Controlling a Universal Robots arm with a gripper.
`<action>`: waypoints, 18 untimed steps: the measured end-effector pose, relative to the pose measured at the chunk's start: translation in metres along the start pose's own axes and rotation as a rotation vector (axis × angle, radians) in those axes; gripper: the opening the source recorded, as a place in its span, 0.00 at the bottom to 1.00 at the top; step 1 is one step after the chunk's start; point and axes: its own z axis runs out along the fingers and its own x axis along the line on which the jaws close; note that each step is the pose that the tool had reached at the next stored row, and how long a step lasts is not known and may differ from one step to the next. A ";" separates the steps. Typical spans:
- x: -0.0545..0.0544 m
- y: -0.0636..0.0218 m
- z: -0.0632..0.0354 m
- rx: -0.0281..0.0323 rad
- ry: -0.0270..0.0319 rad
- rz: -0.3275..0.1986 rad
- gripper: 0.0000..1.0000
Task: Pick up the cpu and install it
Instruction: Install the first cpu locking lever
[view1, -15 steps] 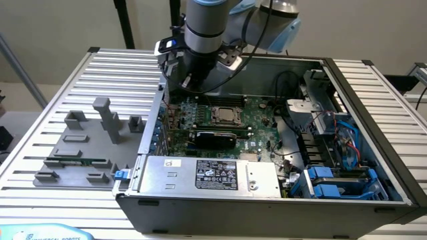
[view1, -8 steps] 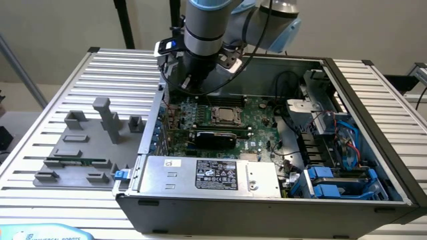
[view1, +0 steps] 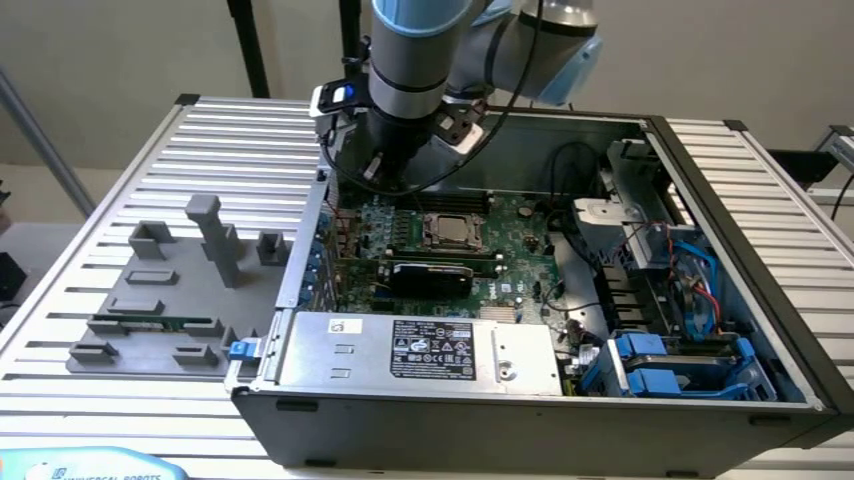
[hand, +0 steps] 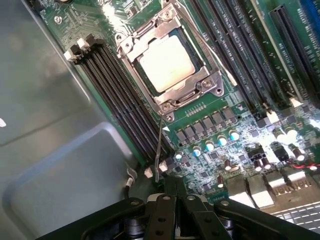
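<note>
Sitting flat in its metal-framed socket (hand: 202, 85) on the green motherboard (hand: 240, 125), cpu (hand: 166, 62) silver top up, pincer (hand: 176, 186) closed tight and empty, hovering at about eleven o'clock from the chip in the exterior view, grey fixture blocks (view1: 160, 300) well apart at nine o'clock

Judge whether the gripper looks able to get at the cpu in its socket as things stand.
Probably yes: the cpu lies uncovered in its socket, with open space above it near the gripper. The socket's metal frame may hinder a grasp at the edges.
</note>
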 end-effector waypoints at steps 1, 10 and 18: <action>0.000 0.0005 0.0000 0.0017 0.0041 0.002 0.11; 0.009 0.0144 -0.0016 0.0099 0.0215 0.009 0.11; 0.027 0.0420 -0.0046 0.0189 0.0349 0.007 0.11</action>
